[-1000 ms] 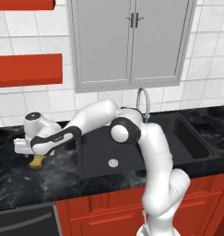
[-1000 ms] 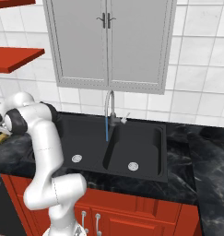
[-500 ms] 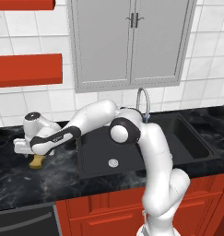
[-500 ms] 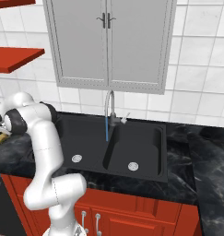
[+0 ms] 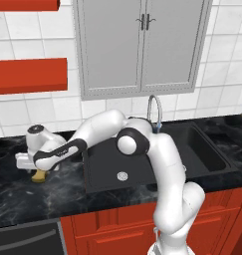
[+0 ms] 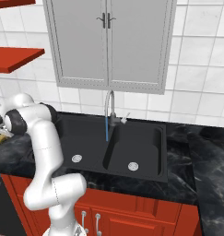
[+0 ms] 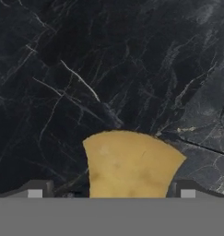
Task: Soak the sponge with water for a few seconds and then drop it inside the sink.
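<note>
Black counter point(image 5: 23, 191), sponge point(image 7: 130, 163) outside sink point(image 6: 145, 159), water point(image 6: 107, 129) into basin.

No writing, label, brand, number or sign can be read in any of the views.

Yellow-tan sponge point(image 7: 130, 163) flat on the black marble counter, left of the black double-basin sink point(image 5: 142, 159).
</note>
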{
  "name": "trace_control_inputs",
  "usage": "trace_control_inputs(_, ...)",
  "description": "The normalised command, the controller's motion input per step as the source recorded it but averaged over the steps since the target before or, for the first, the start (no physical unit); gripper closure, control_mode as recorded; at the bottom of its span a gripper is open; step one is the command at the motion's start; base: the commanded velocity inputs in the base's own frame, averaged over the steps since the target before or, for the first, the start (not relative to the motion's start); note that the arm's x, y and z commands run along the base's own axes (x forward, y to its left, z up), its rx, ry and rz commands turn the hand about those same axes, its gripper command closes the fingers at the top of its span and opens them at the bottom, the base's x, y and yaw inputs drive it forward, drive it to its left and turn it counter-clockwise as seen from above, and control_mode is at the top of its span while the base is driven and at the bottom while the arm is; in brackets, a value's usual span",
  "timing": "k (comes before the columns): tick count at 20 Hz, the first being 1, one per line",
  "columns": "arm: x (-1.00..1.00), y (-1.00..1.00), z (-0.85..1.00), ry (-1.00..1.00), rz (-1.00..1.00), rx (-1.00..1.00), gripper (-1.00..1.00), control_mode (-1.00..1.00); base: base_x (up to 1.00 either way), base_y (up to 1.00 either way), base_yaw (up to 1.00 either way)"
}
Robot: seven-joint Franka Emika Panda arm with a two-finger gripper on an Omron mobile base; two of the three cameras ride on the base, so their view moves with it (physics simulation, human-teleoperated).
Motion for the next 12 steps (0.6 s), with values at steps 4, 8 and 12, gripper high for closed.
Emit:
trace_control_inputs(4,0.00,0.00,-0.18,0.00,0.00,0.00,-1.00,-1.00,0.00,0.00,0.00)
trace_control_inputs(8,0.00,0.00,-0.23,0.00,0.00,0.00,-1.00,-1.00,0.00,0.00,0.00)
trace_control_inputs(12,0.00,0.00,-0.18,0.00,0.00,0.00,-1.00,-1.00,0.00,0.00,0.00)
